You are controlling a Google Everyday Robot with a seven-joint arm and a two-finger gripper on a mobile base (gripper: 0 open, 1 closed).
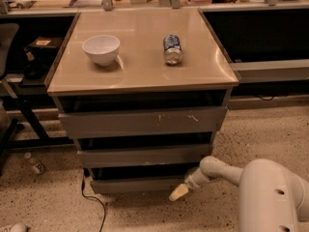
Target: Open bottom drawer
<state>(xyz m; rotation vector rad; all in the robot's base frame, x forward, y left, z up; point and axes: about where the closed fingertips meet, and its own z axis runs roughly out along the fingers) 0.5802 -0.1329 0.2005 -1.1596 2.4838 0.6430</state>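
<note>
The bottom drawer point(137, 183) is the slimmest of three flat grey fronts, lowest in the cabinet, just above the floor. A dark gap shows above it. My gripper point(178, 192) hangs at the end of the white arm point(227, 172), right at the drawer front's right end, low near the floor. Its yellowish fingertips point down and to the left. The middle front point(144, 155) and the wide top front with white scratches point(143, 122) sit above.
A white bowl point(101, 49) and a can lying on its side point(172, 48) rest on the beige cabinet top point(140, 76). A black cable point(94, 202) trails on the speckled floor at the left. A bottle point(34, 164) lies on the floor. Dark shelving stands on both sides.
</note>
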